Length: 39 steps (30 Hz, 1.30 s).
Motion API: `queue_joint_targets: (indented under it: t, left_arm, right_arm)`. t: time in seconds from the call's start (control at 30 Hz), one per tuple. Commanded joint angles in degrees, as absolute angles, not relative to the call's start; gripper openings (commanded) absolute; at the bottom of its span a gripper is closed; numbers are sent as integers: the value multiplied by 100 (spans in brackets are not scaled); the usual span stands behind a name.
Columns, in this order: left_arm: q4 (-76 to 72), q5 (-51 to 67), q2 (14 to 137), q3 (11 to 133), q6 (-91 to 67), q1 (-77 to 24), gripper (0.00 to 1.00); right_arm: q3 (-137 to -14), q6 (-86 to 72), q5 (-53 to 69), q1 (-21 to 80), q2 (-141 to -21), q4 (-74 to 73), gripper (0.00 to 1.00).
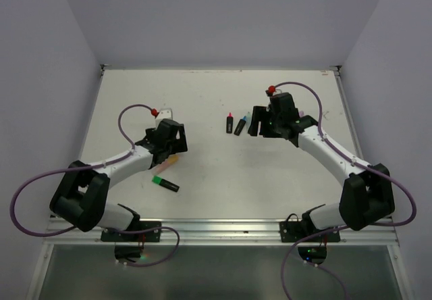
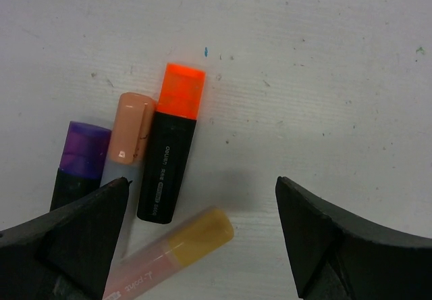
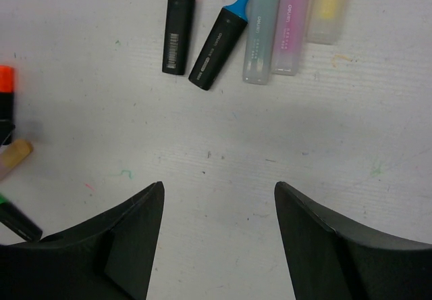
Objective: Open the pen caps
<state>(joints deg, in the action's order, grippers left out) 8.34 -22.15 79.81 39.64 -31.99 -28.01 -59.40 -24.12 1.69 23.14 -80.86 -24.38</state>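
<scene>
Left gripper [image 2: 201, 185] jaws spread, empty; right gripper [image 3: 219, 186] likewise; barcode label [image 3: 174, 45] on pink-tipped pen [image 3: 178, 26] barrel.

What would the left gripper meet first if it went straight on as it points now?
Probably the orange-capped black pen, ahead of the open left gripper. Depth is unclear, so the table may come first.
</scene>
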Motion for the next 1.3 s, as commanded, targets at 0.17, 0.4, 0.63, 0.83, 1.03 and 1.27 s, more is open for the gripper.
queue_joint_targets:
  t: [0.17, 0.4, 0.63, 0.83, 1.03, 1.27]
  left_arm:
    - [563, -2145, 8323, 4096, -3270, -2663, 88]
    - [413, -1943, 8762, 4227, -3217, -2663, 87]
    - [440, -1951, 9061, 4219, -3471, -2654, 86]
    - [395, -2039, 9114, 4192, -3516, -2654, 80]
    - [545, -2066, 9272, 4272, -3603, -2663, 54]
    - [466, -1995, 9527, 4280, -3621, -2663, 6]
  right_arm:
    - [-5845, -2294, 369, 2329, -7831, -2110, 70]
    - [-5801, -2303, 360, 2329, -7875, -2057, 70]
    - [-5801, -2303, 334, 2329, -7857, -2021, 70]
    - [-5792, -2320, 360, 2338, -7884, -1986, 70]
    - [-5775, -2311, 316, 2329, -7849, -1977, 70]
    - [-5766, -2312, 308, 2338, -7752, -1995, 70]
